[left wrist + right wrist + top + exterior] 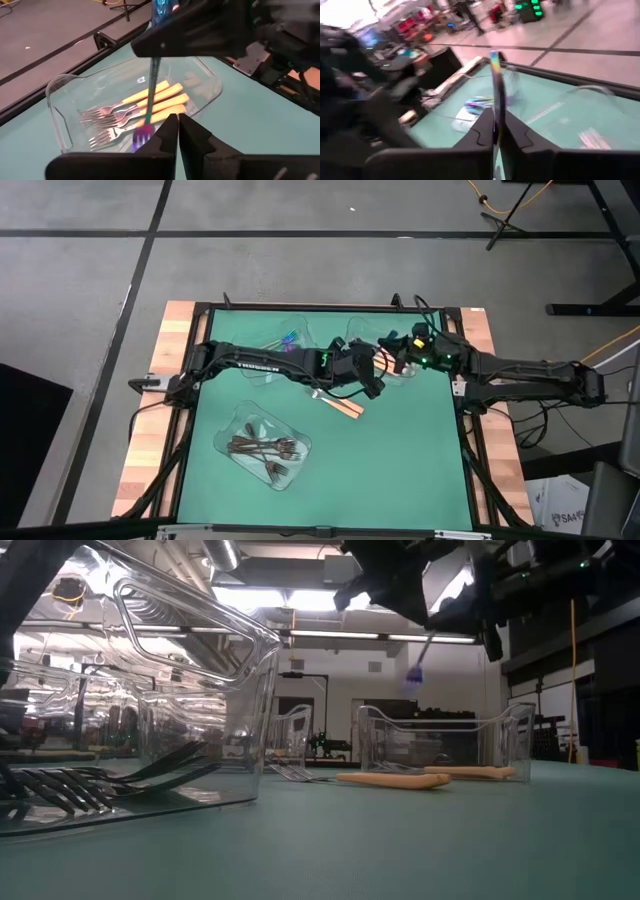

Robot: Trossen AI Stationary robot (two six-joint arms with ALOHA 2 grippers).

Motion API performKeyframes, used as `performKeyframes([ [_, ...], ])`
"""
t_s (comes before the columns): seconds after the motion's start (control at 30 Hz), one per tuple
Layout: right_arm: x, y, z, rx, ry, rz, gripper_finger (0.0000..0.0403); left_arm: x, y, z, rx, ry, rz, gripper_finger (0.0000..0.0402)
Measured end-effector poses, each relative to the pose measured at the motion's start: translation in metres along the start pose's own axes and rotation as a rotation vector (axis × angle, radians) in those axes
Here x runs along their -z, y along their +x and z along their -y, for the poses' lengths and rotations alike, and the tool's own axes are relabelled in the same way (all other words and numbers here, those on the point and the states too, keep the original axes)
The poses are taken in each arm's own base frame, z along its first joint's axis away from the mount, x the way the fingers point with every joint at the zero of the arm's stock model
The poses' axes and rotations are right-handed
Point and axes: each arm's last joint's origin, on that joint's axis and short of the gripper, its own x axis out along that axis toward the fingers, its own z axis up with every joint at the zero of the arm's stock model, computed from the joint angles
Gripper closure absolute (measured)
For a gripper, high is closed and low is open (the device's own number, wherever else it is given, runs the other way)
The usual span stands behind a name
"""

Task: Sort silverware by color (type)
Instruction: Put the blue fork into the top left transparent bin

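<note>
My right gripper [392,348] hangs over the far-middle clear tray [56,89], shut on an iridescent blue-purple fork [151,90]. The fork's tines [142,136] point down and show in the low view [415,670]. My left gripper [177,132] is shut and sits above those tines; I cannot tell whether it touches them. Several orange-handled forks [150,102] lie in that tray. Two more orange-handled forks [340,406] lie flat on the mat. Other iridescent utensils [287,338] lie in the far-left tray, and the dark forks [262,447] lie in the near-left tray. My right gripper pinches the iridescent fork between its two fingers by the handle [495,75], with the handle's free end sticking out past them. The fork is lifted clear and hangs nearly upright, tines down, above the orange-handled forks in the tray.
Three clear trays stand on the green mat: far left [268,358], far middle, and near left [232,430]. The two arms are close together at the far middle. The mat's near right half [400,470] holds no objects. The table's raised black frame [462,430] borders the mat.
</note>
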Motion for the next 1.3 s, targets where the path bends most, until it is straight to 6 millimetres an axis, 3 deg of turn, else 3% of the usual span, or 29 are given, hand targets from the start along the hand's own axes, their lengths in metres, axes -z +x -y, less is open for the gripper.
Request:
performKeyframes([
  [0.3,0.0,0.0,-0.002,-0.042,-0.051,-0.015,0.0401,0.001,0.001,0.0,0.026,0.096,-0.025,0.0395],
  [0.53,0.002,-0.001,-0.005,-0.149,-0.052,-0.084,0.0402,0.0,0.005,-0.003,0.161,0.172,-0.094,0.0394],
  [0.87,0.017,-0.003,0.001,-0.173,-0.081,-0.287,0.0402,-0.001,0.01,-0.006,0.475,0.192,-0.238,0.0394],
  [1.3,0.032,-0.009,0.003,-0.323,-0.035,-0.554,0.0403,0.003,0.005,0.0,0.587,0.338,-0.232,0.0394],
])
